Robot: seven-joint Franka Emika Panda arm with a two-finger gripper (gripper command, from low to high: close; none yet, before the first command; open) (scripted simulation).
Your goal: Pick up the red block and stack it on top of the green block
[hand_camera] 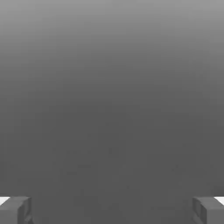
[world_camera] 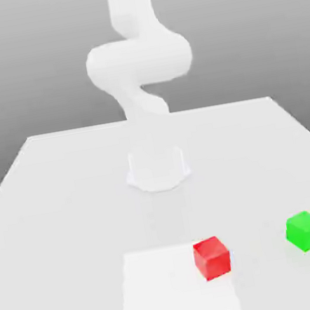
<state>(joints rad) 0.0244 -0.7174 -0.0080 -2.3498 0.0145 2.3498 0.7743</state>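
Observation:
The red block [world_camera: 212, 257] sits on the white table [world_camera: 68, 215] near the front, at the right corner of a paler square patch. The green block [world_camera: 305, 230] rests on the table to the exterior view's right of the red one, about two block widths away. Both cubes stand free, with nothing touching them. In the hand view my gripper [hand_camera: 112, 211] is open, its two grey fingertips [hand_camera: 15, 210] set wide apart with nothing between them and a plain grey background beyond. The white arm [world_camera: 138, 61] rises from its base and bends upward, well above both blocks.
The arm's round base [world_camera: 158, 168] stands at the middle of the table, behind the blocks. A paler white square patch [world_camera: 166, 291] lies on the table at the front. The table's far edge [world_camera: 148, 118] and slanted side edges bound the surface.

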